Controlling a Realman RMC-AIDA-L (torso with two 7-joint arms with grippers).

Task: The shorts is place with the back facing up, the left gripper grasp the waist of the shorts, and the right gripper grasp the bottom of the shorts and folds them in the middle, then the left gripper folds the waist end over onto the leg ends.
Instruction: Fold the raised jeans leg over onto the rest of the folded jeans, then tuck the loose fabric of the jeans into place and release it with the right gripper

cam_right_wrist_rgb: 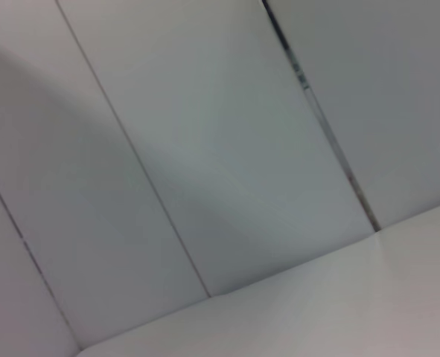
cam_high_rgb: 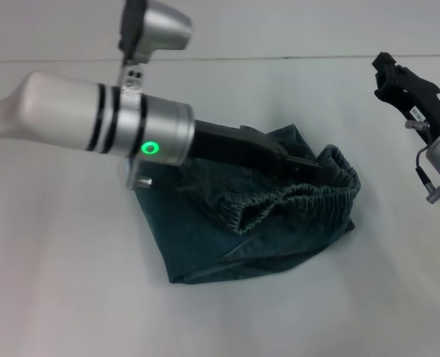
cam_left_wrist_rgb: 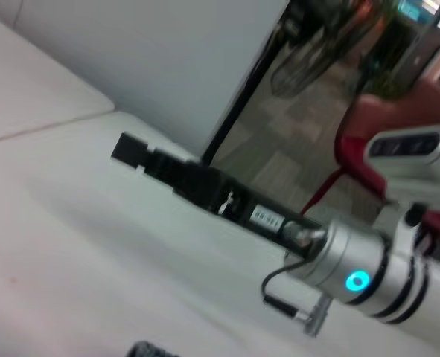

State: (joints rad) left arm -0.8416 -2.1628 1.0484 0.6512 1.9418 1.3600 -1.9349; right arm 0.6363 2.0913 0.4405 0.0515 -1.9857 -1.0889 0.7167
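Note:
The shorts (cam_high_rgb: pixel 205 238) lie bunched and folded in half on the white table (cam_high_rgb: pixel 56 282), blue-green denim with the back side up. The gathered waist (cam_high_rgb: pixel 294 199) is lifted and curls over the folded cloth toward the right. My left gripper (cam_high_rgb: pixel 313 165), on the arm with the green light, reaches across from the left and is opening on the waist at its raised right part. My right gripper (cam_high_rgb: pixel 382 74) (cam_left_wrist_rgb: pixel 126 149) hovers nearly closed above the table at the far right, apart from the shorts. I cannot pick out the leg ends in the folded cloth.
A white wall (cam_high_rgb: pixel 294 30) rises behind the table's back edge. Beyond the table's right side, the left wrist view shows a floor and a red chair (cam_left_wrist_rgb: pixel 398 119). The right wrist view holds only wall panels (cam_right_wrist_rgb: pixel 205 149) and a strip of table.

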